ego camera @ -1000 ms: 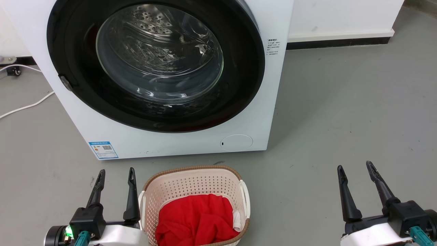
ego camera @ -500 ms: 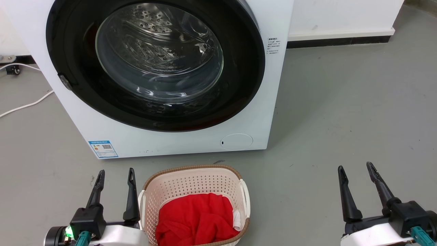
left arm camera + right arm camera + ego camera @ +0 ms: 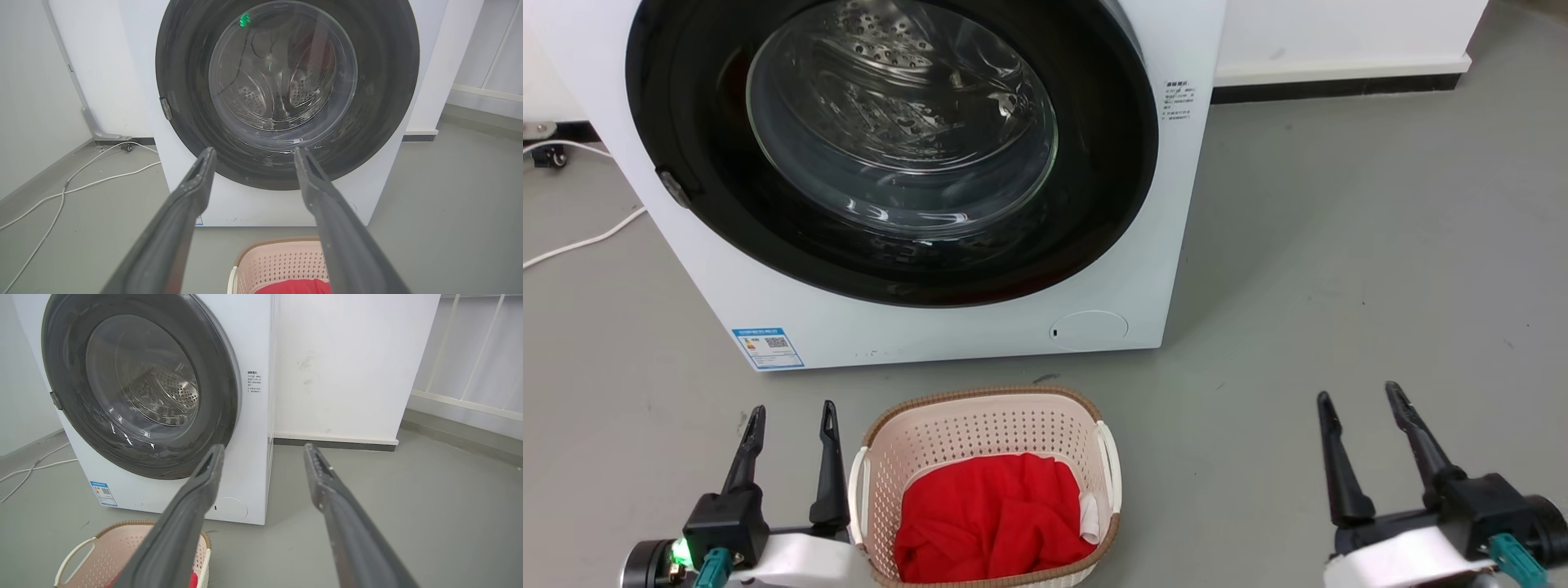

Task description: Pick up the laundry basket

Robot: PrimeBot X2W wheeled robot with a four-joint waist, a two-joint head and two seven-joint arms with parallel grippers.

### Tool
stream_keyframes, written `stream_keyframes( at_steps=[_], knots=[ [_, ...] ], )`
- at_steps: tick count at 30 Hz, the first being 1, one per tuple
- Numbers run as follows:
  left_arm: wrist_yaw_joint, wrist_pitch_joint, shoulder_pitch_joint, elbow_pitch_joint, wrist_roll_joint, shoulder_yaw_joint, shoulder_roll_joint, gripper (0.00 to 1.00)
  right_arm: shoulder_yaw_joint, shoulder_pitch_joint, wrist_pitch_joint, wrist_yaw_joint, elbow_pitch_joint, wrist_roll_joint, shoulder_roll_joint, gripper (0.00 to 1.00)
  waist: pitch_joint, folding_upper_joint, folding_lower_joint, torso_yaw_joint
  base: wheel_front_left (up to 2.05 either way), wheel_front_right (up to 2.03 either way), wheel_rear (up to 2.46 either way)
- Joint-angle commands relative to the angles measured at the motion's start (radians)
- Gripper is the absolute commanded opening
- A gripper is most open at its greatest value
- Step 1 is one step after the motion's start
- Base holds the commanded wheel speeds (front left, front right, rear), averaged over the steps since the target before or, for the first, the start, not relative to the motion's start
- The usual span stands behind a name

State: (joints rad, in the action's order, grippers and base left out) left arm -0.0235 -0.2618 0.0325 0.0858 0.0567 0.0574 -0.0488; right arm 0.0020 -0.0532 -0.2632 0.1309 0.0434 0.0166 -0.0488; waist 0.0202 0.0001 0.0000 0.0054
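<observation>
While the laundry basket [image 3: 980, 429] sits between them, the left gripper [image 3: 792, 407] and right gripper [image 3: 1358, 391] have fingers spread.

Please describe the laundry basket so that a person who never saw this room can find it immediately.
Look for the big white washing machine with the round dark door. On the grey floor just before its front stands a small cream basket with perforated walls. Its brown woven-look rim, white side handles and the red cloth inside set it apart.
</observation>
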Motion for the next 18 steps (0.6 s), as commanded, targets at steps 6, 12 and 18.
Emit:
stream_keyframes(
  at_steps=[6, 12, 18],
  knots=[
    [-0.019, -0.005, -0.080, 0.050, -0.022, 0.039, -0.012, 1.00, 0.050, 0.083, -0.002, 0.000, 0.044, -0.014, -0.002, 1.00, 0.059, -0.0001, 0.0000, 0.008, 0.00, 0.00, 0.00],
    [-0.041, -0.004, -0.181, 0.147, -0.018, 0.072, -0.039, 1.00, 0.108, 0.193, -0.002, 0.000, 0.119, -0.044, -0.002, 1.00, 0.157, -0.0001, 0.0000, 0.015, 0.00, 0.00, 0.00],
    [-0.056, -0.004, -0.278, 0.265, -0.013, 0.111, -0.077, 1.00, 0.179, 0.318, -0.002, 0.000, 0.275, -0.059, -0.002, 1.00, 0.255, -0.0001, 0.0000, 0.011, 0.00, 0.00, 0.00]
  ],
)
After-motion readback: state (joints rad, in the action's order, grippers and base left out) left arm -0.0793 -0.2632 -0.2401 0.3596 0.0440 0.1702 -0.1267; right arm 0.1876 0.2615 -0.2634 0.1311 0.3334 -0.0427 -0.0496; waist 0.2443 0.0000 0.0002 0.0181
